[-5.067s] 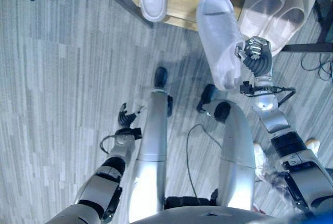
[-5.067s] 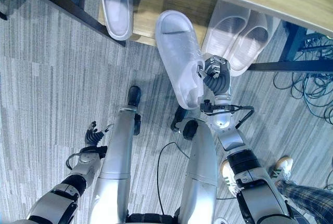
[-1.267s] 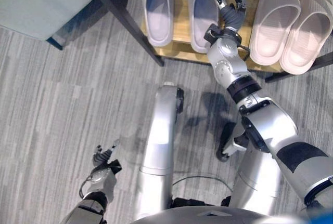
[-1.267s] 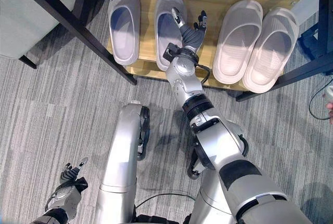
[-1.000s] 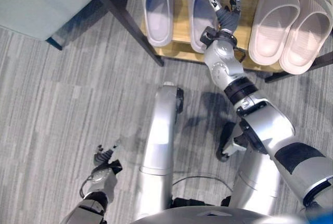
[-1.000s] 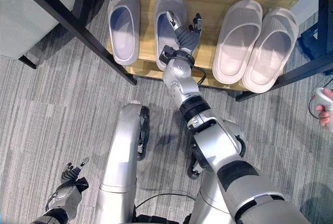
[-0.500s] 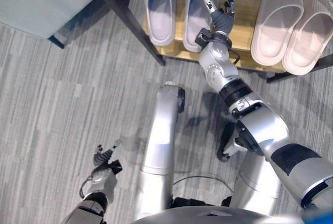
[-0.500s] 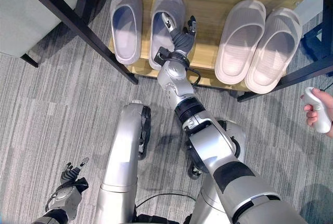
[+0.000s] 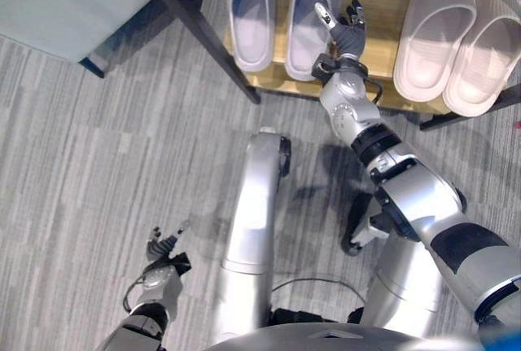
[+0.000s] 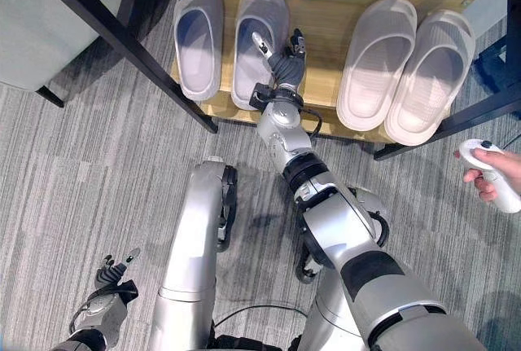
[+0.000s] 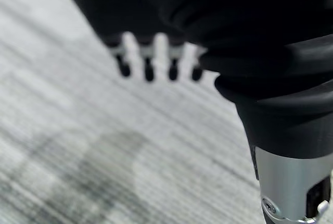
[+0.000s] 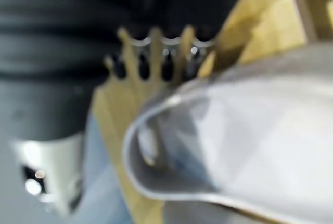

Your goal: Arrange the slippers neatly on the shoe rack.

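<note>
- Grey slipper lies flat on the wooden shelf of the shoe rack, sole down, just to the left of the right hand.
- Long axis runs front to back on the shelf: toe end points away from the robot toward the back of the rack, open heel end sits at the shelf's front edge, nearest the wrist.
- Slight tilt: the heel end leans a little toward the left compared with the toe.
- Right hand is stretched out over the shelf beside this slipper, fingers straight and fanned apart, thumb lifted out over the slipper's inner edge. Nothing is grasped.
- Whether the thumb tip touches the slipper's rim cannot be told from above.
- In the right wrist view the slipper's pale rim curves close past the dark fingertips, with yellow shelf wood behind.
- Second grey slipper lies further left of the hand, parallel to the first, toe likewise to the back, a narrow strip of shelf between the two.
- To the right of the hand, well apart, a pale pink pair lies side by side and touching, toes angled back and slightly right.
- Black frame bar of the rack crosses diagonally left of the grey pair.
- Left hand hangs low over the grey striped floor, far from the rack, fingers loosely extended, holding nothing.
- A person's hand with a white controller shows at the right edge.
</note>
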Motion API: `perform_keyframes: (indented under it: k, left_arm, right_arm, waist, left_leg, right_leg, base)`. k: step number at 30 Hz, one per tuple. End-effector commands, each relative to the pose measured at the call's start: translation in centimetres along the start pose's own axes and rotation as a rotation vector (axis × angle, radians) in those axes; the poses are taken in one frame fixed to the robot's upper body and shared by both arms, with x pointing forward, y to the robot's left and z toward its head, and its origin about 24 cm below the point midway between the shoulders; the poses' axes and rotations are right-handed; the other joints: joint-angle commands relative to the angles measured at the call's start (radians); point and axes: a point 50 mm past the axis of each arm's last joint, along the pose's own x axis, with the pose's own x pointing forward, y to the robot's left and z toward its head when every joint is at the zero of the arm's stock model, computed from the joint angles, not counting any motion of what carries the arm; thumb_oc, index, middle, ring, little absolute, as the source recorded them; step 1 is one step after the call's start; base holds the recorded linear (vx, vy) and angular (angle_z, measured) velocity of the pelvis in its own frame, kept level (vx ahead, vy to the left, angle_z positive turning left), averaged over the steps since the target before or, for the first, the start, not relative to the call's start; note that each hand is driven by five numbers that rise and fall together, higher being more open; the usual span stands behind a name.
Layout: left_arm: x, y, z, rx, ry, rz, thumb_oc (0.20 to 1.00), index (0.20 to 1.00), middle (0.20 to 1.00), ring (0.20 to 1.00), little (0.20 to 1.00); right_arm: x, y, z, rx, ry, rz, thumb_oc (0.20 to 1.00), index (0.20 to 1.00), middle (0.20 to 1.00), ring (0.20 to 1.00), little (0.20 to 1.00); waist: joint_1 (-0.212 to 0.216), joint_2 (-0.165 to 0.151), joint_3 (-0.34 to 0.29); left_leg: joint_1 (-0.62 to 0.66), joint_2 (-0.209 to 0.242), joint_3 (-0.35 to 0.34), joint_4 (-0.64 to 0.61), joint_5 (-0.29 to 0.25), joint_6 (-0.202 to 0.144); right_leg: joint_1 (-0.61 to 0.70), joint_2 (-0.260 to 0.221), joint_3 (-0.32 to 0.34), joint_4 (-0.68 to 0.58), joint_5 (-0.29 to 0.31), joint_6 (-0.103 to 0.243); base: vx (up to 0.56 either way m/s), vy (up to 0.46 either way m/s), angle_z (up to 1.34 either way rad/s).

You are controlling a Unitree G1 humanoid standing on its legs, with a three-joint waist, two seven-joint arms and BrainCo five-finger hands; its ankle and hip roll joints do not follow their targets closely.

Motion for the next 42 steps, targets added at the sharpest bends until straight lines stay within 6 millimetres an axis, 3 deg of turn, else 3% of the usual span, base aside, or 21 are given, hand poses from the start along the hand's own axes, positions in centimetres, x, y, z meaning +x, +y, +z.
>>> perform_keyframes:
  k: [1, 7, 10, 16, 17, 20, 23, 26, 29, 31, 32, 33, 35, 37, 38, 40, 42]
  left_arm:
    - [-0.4, 2.4, -0.8, 0.108, -0.018, 0.0, 1.0, 1.0, 1.0, 1.0, 1.0]
    - [-0.4, 2.8, -1.0, 0.112, -0.015, 0.007, 1.0, 1.0, 1.0, 1.0, 1.0]
    - [-0.4, 2.9, -1.1, 0.105, -0.009, 0.018, 1.0, 1.0, 1.0, 1.0, 1.0]
    - [-0.7, 2.8, -1.0, 0.098, -0.038, -0.007, 1.0, 1.0, 1.0, 1.0, 1.0]
    - [-0.8, 2.9, -0.8, 0.093, -0.054, -0.015, 1.0, 1.0, 1.0, 1.0, 1.0]
    - [-0.6, 3.3, -0.2, 0.08, -0.072, -0.012, 1.0, 1.0, 1.0, 1.0, 1.0]
    - [-0.3, 2.5, 1.1, 0.05, -0.11, -0.034, 1.0, 1.0, 1.0, 1.0, 1.0]
    - [0.0, 0.2, 3.7, 0.039, -0.204, -0.116, 1.0, 1.0, 1.0, 1.0, 1.0]
    - [-0.2, -3.7, 7.6, 0.018, -0.325, -0.247, 1.0, 1.0, 1.0, 1.0, 1.0]
    - [-0.5, -4.5, 8.2, 0.009, -0.355, -0.288, 1.0, 1.0, 1.0, 1.0, 1.0]
    - [-1.1, -5.5, 8.5, 0.019, -0.38, -0.345, 1.0, 1.0, 1.0, 1.0, 1.0]
    - [-1.9, -6.7, 8.1, 0.047, -0.396, -0.404, 1.0, 1.0, 1.0, 1.0, 1.0]
    - [-2.3, -7.2, 7.8, 0.089, -0.413, -0.431, 1.0, 1.0, 1.0, 1.0, 1.0]
    - [-2.8, -8.3, 5.6, 0.08, -0.332, -0.474, 1.0, 1.0, 1.0, 1.0, 1.0]
    - [-2.9, -8.6, 5.0, 0.065, -0.309, -0.478, 1.0, 1.0, 1.0, 1.0, 1.0]
    - [-3.3, -8.8, 4.7, 0.08, -0.306, -0.515, 1.0, 1.0, 1.0, 1.0, 1.0]
    - [-3.3, -8.8, 4.6, 0.081, -0.305, -0.516, 1.0, 1.0, 1.0, 1.0, 1.0]
  right_arm:
    - [-0.5, 4.7, 3.5, -0.032, -0.118, 0.21, 1.0, 1.0, 1.0, 1.0, 1.0]
    - [-0.5, 5.2, 4.1, -0.106, -0.163, 0.26, 1.0, 1.0, 1.0, 1.0, 1.0]
    - [-1.0, 5.5, 5.4, -0.135, -0.26, 0.296, 1.0, 1.0, 1.0, 1.0, 1.0]
    - [-1.7, 1.5, 8.2, -0.245, -0.497, 0.283, 1.0, 1.0, 1.0, 1.0, 1.0]
    - [-1.7, 0.1, 8.7, -0.281, -0.535, 0.256, 1.0, 1.0, 1.0, 1.0, 1.0]
    - [-2.9, -1.6, 8.4, -0.302, -0.566, 0.28, 1.0, 1.0, 1.0, 1.0, 1.0]
    - [-3.8, -1.6, 8.1, -0.326, -0.578, 0.341, 1.0, 1.0, 1.0, 1.0, 1.0]
    - [-4.2, -1.2, 7.4, -0.355, -0.561, 0.395, 1.0, 1.0, 1.0, 1.0, 1.0]
    - [-4.9, -0.9, 4.0, -0.305, -0.424, 0.463, 1.0, 1.0, 1.0, 1.0, 1.0]
    - [-5.3, -1.5, 2.2, -0.313, -0.364, 0.471, 1.0, 1.0, 1.0, 1.0, 1.0]
    - [-6.1, -3.0, -0.4, -0.309, -0.266, 0.472, 1.0, 1.0, 1.0, 1.0, 1.0]
    - [-7.8, -6.2, -4.3, -0.394, -0.133, 0.444, 1.0, 1.0, 1.0, 1.0, 1.0]
    - [-9.1, -8.8, -6.6, -0.443, -0.042, 0.413, 1.0, 1.0, 1.0, 1.0, 1.0]
    - [-12.8, -13.1, -11.0, -0.389, 0.177, 0.314, 1.0, 1.0, 1.0, 1.0, 1.0]
    - [-14.0, -15.2, -11.8, -0.427, 0.231, 0.276, 1.0, 1.0, 1.0, 1.0, 1.0]
    - [-15.2, -17.3, -12.6, -0.47, 0.297, 0.246, 1.0, 1.0, 1.0, 1.0, 1.0]
    - [-15.2, -17.4, -12.7, -0.47, 0.297, 0.246, 1.0, 1.0, 1.0, 1.0, 1.0]
  waist:
    - [0.056, 0.018, 0.037]
    - [0.054, 0.016, 0.037]
    - [0.046, 0.007, 0.037]
    - [0.015, -0.008, 0.037]
    - [0.009, -0.009, 0.037]
    - [-0.011, -0.025, 0.037]
    - [-0.025, -0.039, 0.037]
    - [-0.033, -0.049, 0.037]
    - [-0.035, -0.04, 0.036]
    - [-0.036, -0.033, 0.009]
    - [-0.038, -0.039, -0.011]
    - [-0.05, -0.06, -0.022]
    - [-0.053, -0.073, -0.024]
    - [-0.065, -0.119, -0.056]
    - [-0.077, -0.134, -0.07]
    - [-0.089, -0.15, -0.099]
    - [-0.089, -0.149, -0.095]
  left_leg:
    - [0.084, -0.029, -0.002, 0.082, -0.228, 0.108]
    - [0.084, -0.026, -0.002, 0.084, -0.225, 0.105]
    - [0.084, -0.027, -0.003, 0.082, -0.222, 0.105]
    - [0.084, -0.03, -0.004, 0.076, -0.207, 0.103]
    - [0.084, -0.03, -0.001, 0.065, -0.197, 0.099]
    - [0.084, -0.032, 0.011, 0.019, -0.163, 0.09]
    - [0.084, -0.034, 0.032, -0.066, -0.122, 0.084]
    - [0.084, -0.041, 0.035, -0.206, -0.052, 0.068]
    - [0.084, -0.037, 0.007, -0.398, 0.073, 0.06]
    - [0.085, -0.037, -0.009, -0.488, 0.124, 0.055]
    - [0.136, -0.034, -0.023, -0.597, 0.171, 0.047]
    - [0.277, -0.029, -0.031, -0.777, 0.23, 0.032]
    - [0.378, -0.029, -0.037, -0.909, 0.272, 0.02]
    - [0.59, -0.019, -0.049, -1.172, 0.353, 0.006]
    - [0.698, -0.016, -0.051, -1.303, 0.394, 0.004]
    - [0.815, -0.017, -0.048, -1.45, 0.44, -0.007]
    - [0.825, -0.016, -0.049, -1.459, 0.444, -0.008]
  right_leg:
    - [0.007, 0.021, 0.112, -0.032, 0.094, -0.052]
    - [0.007, 0.023, 0.115, -0.028, 0.093, -0.055]
    - [0.007, 0.025, 0.116, -0.029, 0.093, -0.054]
    - [0.007, 0.031, 0.123, -0.034, 0.096, -0.051]
    - [0.007, 0.032, 0.127, -0.037, 0.098, -0.05]
    - [0.007, 0.034, 0.135, -0.06, 0.112, -0.046]
    - [0.007, 0.025, 0.134, -0.123, 0.128, -0.042]
    - [0.021, 0.01, 0.107, -0.234, 0.157, -0.039]
    - [0.07, -0.042, 0.009, -0.429, 0.2, -0.017]
    - [0.089, -0.056, -0.038, -0.519, 0.22, -0.006]
    - [0.146, -0.07, -0.078, -0.622, 0.241, 0.005]
    - [0.288, -0.073, -0.123, -0.799, 0.287, 0.021]
    - [0.388, -0.076, -0.158, -0.919, 0.319, 0.033]
    - [0.589, -0.081, -0.211, -1.164, 0.397, 0.063]
    - [0.688, -0.068, -0.242, -1.275, 0.443, 0.085]
    - [0.787, -0.051, -0.28, -1.394, 0.501, 0.115]
    - [0.798, -0.049, -0.282, -1.401, 0.504, 0.115]
  base:
    - [0.0, 0.0, 0.0]
    - [0.0, 0.0, 0.0]
    - [0.0, 0.0, 0.0]
    - [-0.01, -0.017, 0.0]
    - [-0.03, -0.061, -0.03]
    - [-0.05, -0.096, 0.0]
    - [-0.09, -0.096, 0.03]
    - [-0.17, -0.057, 0.21]
    - [-0.2, 0.043, 0.32]
    - [-0.17, 0.086, 0.28]
    - [-0.23, 0.079, 0.42]
    - [-0.23, 0.076, 0.65]
    - [-0.14, 0.042, 0.57]
    - [-0.04, 0.037, 0.17]
    - [0.04, 0.03, 0.36]
    - [0.05, 0.011, 0.13]
    - [0.05, -0.009, -0.07]
